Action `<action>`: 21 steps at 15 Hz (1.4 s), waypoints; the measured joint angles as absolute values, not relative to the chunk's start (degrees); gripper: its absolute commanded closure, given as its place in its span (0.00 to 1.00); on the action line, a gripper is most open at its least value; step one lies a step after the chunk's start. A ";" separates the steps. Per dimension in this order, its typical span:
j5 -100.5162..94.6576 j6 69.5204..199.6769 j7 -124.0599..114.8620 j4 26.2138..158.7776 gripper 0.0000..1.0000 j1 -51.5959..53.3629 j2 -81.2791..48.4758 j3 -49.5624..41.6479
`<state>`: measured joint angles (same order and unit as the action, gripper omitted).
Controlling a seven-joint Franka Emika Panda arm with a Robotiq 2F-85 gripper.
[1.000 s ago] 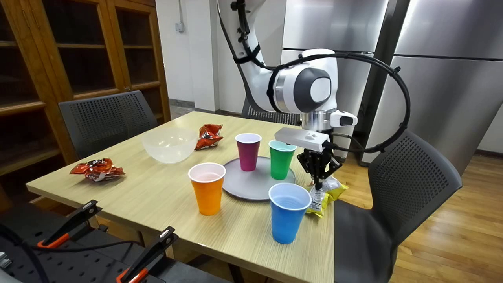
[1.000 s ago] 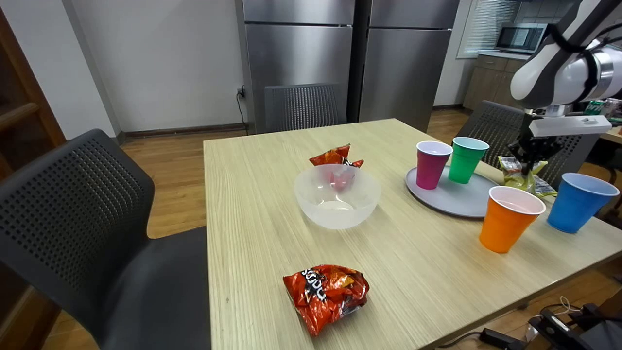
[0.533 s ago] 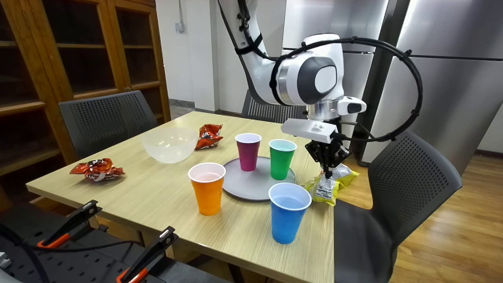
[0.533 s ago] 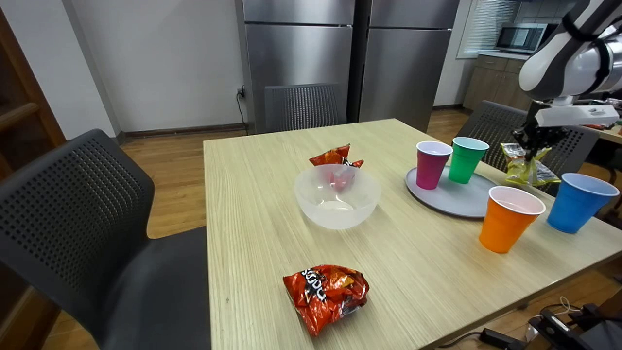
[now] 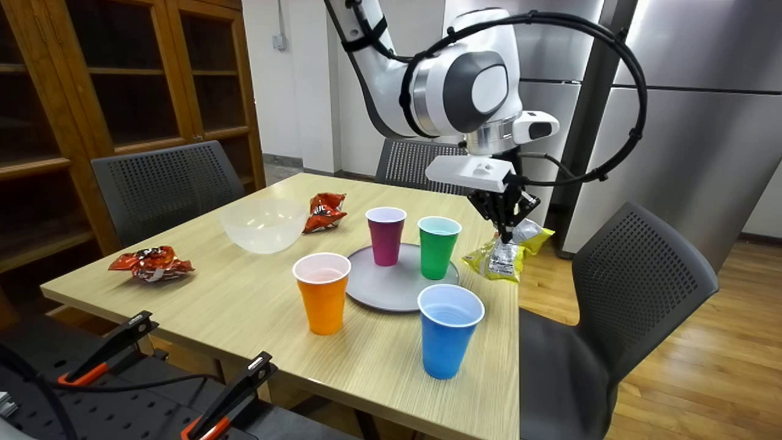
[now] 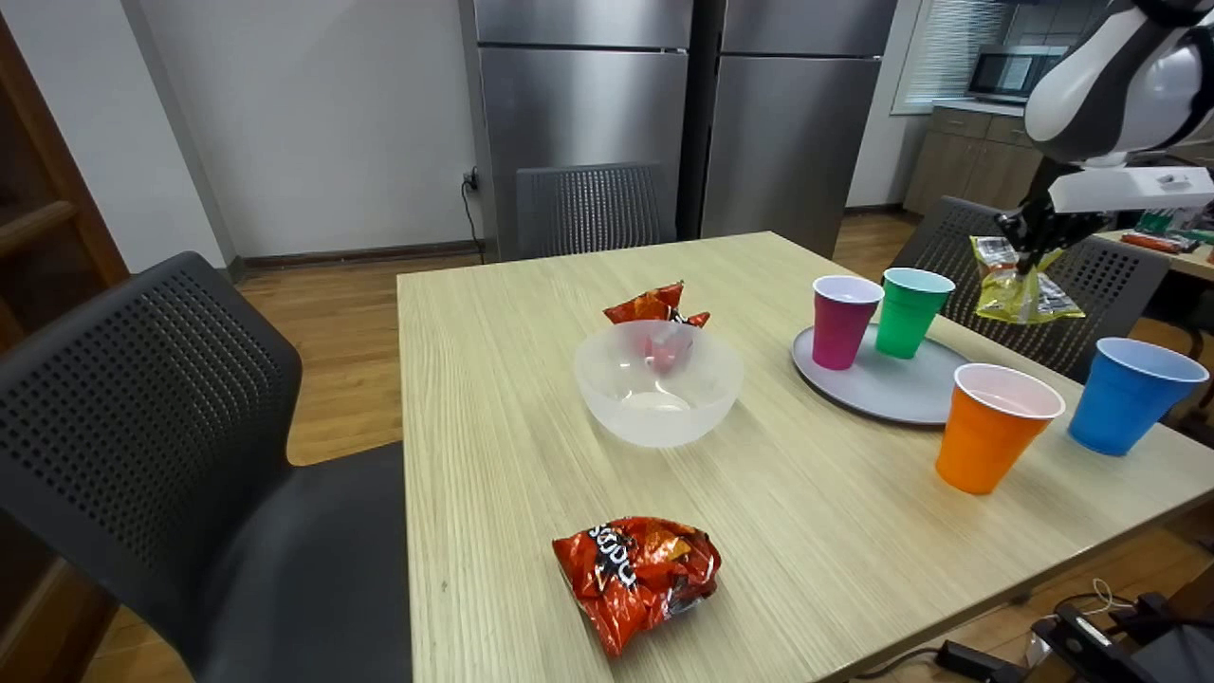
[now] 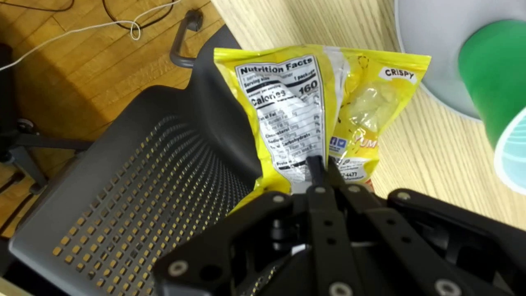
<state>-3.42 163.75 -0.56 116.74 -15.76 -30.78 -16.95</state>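
– One yellow snack bag (image 7: pixel 328 111), dead centre of the wrist view, and the gripper (image 7: pixel 324 165) has it pinched! Jaws drawn tight together on the wrapper.

– Beautiful look at it: Nutrition Facts panel (image 7: pixel 283 115) left of the fold, CRISPY printed at the upper right. Is it off the table (image 6: pixel 493 398)?

– Up in the air, yes! Both exterior views have it dangling in the right half of the frame, and a dark mesh chair (image 7: pixel 156 197) fills the lower left of the wrist view.

– And the neighbours?

– Middle of the frame in an exterior view: green cup (image 5: pixel 437 249) and maroon cup (image 5: pixel 386 237) upright on a grey plate (image 5: pixel 379 291). Orange cup (image 5: pixel 324 300) at the plate's lower left, blue cup (image 5: pixel 449 339) at its lower right, both standing on the table.

– And in an exterior view, a frosted bowl (image 6: pixel 616 398) sits centre frame, with a crumpled red snack bag (image 6: pixel 654 304) peeking out behind it and a shiny red snack bag (image 6: pixel 640 579) lying down at bottom centre!
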 measured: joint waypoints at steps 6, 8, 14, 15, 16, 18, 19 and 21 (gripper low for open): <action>-7.38 169.55 -3.00 124.11 1.00 -7.91 -23.38 -22.64; -9.70 170.87 -4.97 126.23 1.00 -4.41 -21.12 -25.41; -17.91 171.94 -13.00 130.34 1.00 9.04 -17.10 -36.12; -19.43 171.94 -14.62 130.71 1.00 11.52 -16.88 -37.86; -20.77 171.94 -16.12 131.02 1.00 13.85 -16.76 -39.41; -23.10 171.94 -19.34 131.54 1.00 18.54 -16.70 -42.15; -24.07 171.94 -20.81 131.78 1.00 20.83 -16.70 -43.31; -25.57 171.94 -23.52 132.23 1.00 25.17 -16.70 -45.13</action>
